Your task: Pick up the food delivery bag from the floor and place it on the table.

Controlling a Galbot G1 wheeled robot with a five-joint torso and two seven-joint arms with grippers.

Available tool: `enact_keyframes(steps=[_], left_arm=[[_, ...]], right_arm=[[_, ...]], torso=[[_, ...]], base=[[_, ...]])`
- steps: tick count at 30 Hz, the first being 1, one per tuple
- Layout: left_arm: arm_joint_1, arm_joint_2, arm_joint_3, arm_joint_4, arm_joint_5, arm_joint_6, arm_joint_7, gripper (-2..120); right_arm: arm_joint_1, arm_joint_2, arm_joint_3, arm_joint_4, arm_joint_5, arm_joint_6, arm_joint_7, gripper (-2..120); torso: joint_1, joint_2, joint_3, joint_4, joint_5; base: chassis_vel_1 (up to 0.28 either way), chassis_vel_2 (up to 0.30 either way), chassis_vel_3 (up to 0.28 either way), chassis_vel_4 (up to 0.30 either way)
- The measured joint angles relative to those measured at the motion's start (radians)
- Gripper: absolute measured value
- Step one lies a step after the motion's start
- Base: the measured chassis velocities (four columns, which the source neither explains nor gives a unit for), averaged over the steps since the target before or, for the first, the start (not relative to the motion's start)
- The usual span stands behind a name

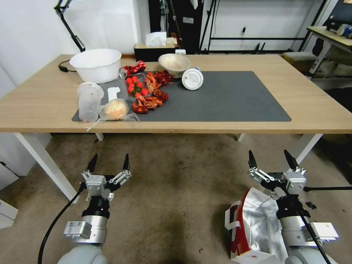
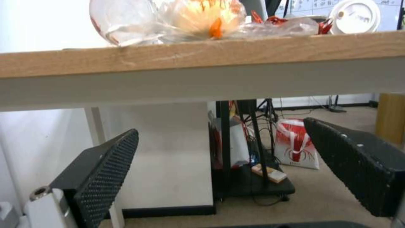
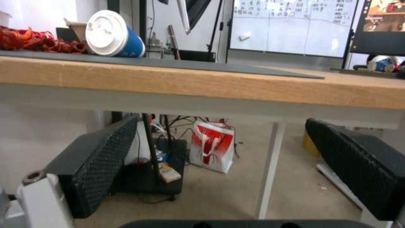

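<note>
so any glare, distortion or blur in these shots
Head view: wide-angle bend bows the table edge, and the bag's foil lining glares beside the right end effector. Left wrist view: the bun bag is blown out and soft. Right wrist view: the cup is fairly sharp, the whiteboard behind it bright.

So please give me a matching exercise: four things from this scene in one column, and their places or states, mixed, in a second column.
Things:
1. food delivery bag
2. paper cup with white lid
3. left tool
4. bun in a clear bag

Places or states:
A. lying on its side on the grey mat
B. on the floor beside the right arm
C. at the table's near edge
D. open, holding nothing

Pairs: 1-B, 2-A, 3-D, 4-C
</note>
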State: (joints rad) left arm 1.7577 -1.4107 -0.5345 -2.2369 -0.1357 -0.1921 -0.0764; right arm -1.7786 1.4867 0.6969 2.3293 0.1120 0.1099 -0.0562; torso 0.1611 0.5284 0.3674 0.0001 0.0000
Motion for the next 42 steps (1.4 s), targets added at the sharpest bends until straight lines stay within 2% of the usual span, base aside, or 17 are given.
enact_keyframes(steps=[42], left_arm=[[-0.010,-0.005,0.011,0.021,0.009,-0.003,0.004,98]], right_arm=[[0.021,-0.006,0.000,-0.022,0.009,-0.010,-0.001,100]], torso=[[-0.058,-0.169,-0.111,0.0000,0.0000]], base=[[0.000,0.000,0.000,0.000]])
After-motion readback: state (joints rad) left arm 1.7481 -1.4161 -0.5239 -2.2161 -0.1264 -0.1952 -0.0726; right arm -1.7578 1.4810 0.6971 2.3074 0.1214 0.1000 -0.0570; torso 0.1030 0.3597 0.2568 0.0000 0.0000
